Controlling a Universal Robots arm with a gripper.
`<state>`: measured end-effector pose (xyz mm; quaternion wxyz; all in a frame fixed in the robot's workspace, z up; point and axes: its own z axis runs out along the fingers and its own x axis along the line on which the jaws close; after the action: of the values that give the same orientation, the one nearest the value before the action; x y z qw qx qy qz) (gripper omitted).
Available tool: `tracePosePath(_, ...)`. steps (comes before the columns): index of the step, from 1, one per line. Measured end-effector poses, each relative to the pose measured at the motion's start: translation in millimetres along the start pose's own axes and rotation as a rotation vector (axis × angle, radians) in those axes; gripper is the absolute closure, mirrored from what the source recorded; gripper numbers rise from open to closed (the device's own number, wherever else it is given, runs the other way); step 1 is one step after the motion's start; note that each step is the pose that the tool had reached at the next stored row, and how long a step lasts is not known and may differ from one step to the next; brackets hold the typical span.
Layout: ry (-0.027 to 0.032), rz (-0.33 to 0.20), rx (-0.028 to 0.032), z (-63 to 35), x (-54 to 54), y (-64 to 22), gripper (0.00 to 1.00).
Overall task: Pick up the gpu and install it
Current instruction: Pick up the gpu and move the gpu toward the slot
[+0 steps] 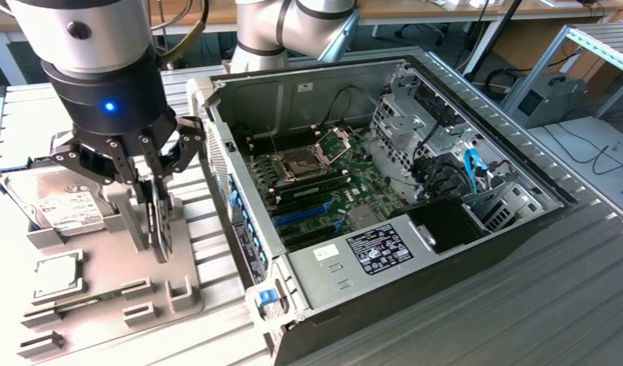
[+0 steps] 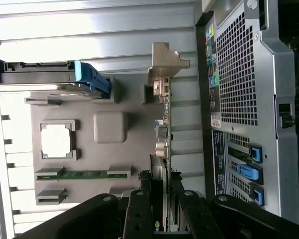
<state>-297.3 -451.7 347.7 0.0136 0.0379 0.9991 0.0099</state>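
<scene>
The gpu (image 1: 162,238) is a thin black card held on edge above the grey holder tray (image 1: 184,268), at the exterior view's left. My gripper (image 1: 149,207) hangs straight over it, its fingers down on either side of the card's upper edge. In the wrist view the gpu (image 2: 162,133) runs edge-on away from my gripper (image 2: 162,220), its pale metal bracket (image 2: 165,63) at the far end. The jaws stand pressed against both faces of the card, shut on it. The card hangs clear of the grey holder tray (image 2: 109,127).
The open computer case (image 1: 515,229) lies right beside the tray, motherboard up, with blue expansion slots (image 1: 303,215) near its rear wall (image 2: 241,74). On the tray sit a silver hard drive (image 1: 69,207), a processor chip (image 1: 57,272) and a green memory stick (image 1: 88,299).
</scene>
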Motion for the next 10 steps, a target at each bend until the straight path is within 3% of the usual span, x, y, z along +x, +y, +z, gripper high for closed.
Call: tracePosePath(10, -0.0001, 0.000, -0.0001, -25.7, -0.7, 0.5, 0.74)
